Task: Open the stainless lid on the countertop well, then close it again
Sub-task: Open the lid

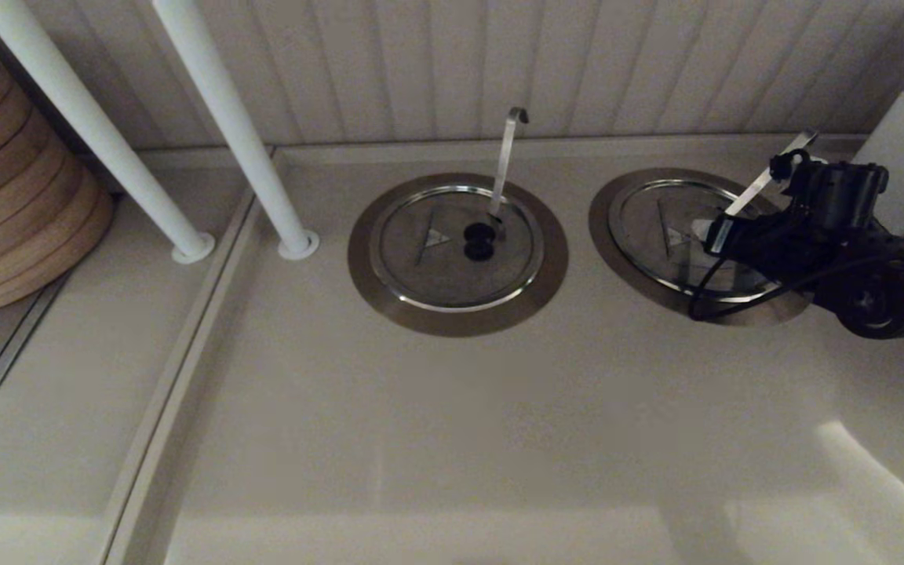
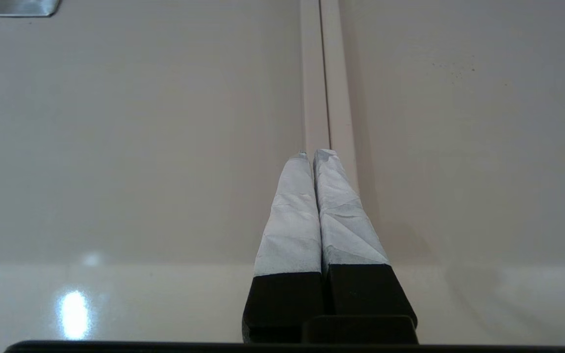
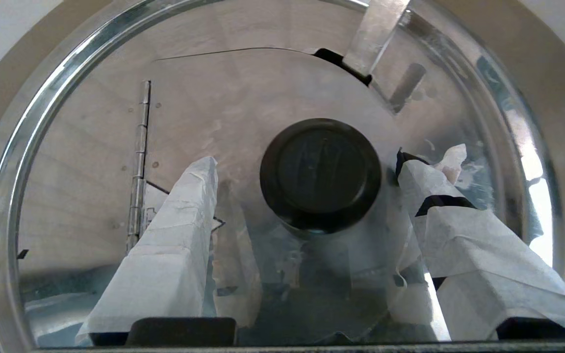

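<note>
On the worktop [image 1: 452,439] we have two steel-collared wells side by side; ours is the right one, the well [image 1: 625,259] with the straight flat-ended handle [image 1: 766,176] sticking out toward the back wall. The other well [image 1: 456,255], with the hook-tipped handle [image 1: 508,157], sits toward our left and is not the target.

Lid [image 1: 660,224] sits flat in its ring, so we judge it closed and the opening step not yet done.

Right arm is the near one by a wide margin: our right hand [image 3: 307,171] is directly over the lid, reaching in from the right edge of the worktop. Left hand [image 2: 316,156] is parked over bare worktop, well apart from both wells, fingers pressed together with nothing between them.

Key relation, from the right wrist view: knob [image 3: 320,174] lies dead centre between our right fingers [image 3: 179,220], which are spread wide, one on each side, with a gap to the knob on both sides. No contact that we can see. Hand is released, holding nothing.

Knob axis is vertical, pointing up, but the grasp line is tilted well away from it. Hinge [image 3: 140,162] runs along one side of the lid, just beside one finger.

Our read: next move only needs the fingers to close on the knob, then lift.
</note>
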